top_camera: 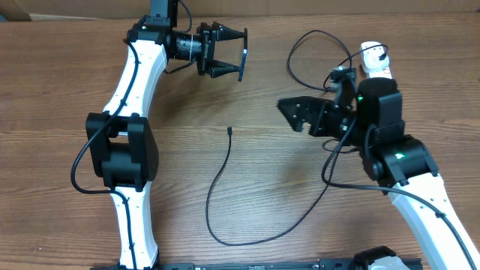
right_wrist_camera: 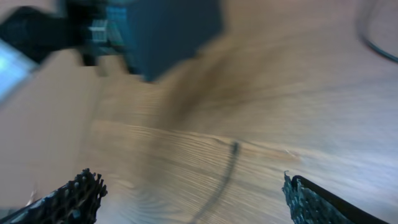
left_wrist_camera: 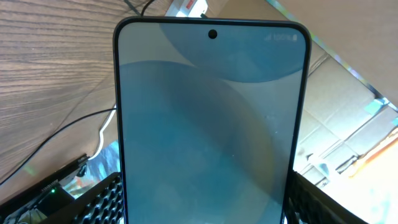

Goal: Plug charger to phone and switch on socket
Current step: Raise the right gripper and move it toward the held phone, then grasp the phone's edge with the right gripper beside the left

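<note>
My left gripper (top_camera: 227, 54) is shut on the phone (top_camera: 243, 64) and holds it edge-on above the table's far middle. In the left wrist view the phone's blue-teal screen (left_wrist_camera: 211, 124) fills the frame, and the ribbed fingers (left_wrist_camera: 102, 199) press its two long edges. The charger's black connector tip (top_camera: 229, 131) lies on the wood, and its thin cable (top_camera: 214, 187) loops down and back right towards the socket (top_camera: 373, 58). My right gripper (top_camera: 289, 114) hovers open right of the tip. The blurred right wrist view shows that tip (right_wrist_camera: 234, 148) ahead of the wide-apart fingers (right_wrist_camera: 314, 200).
The socket's white block (left_wrist_camera: 186, 7) and its thick white cord (left_wrist_camera: 106, 127) show behind the phone. Brown cardboard (left_wrist_camera: 348, 106) lies past the table edge. Black cable loops (top_camera: 315, 45) lie near the socket at the back right.
</note>
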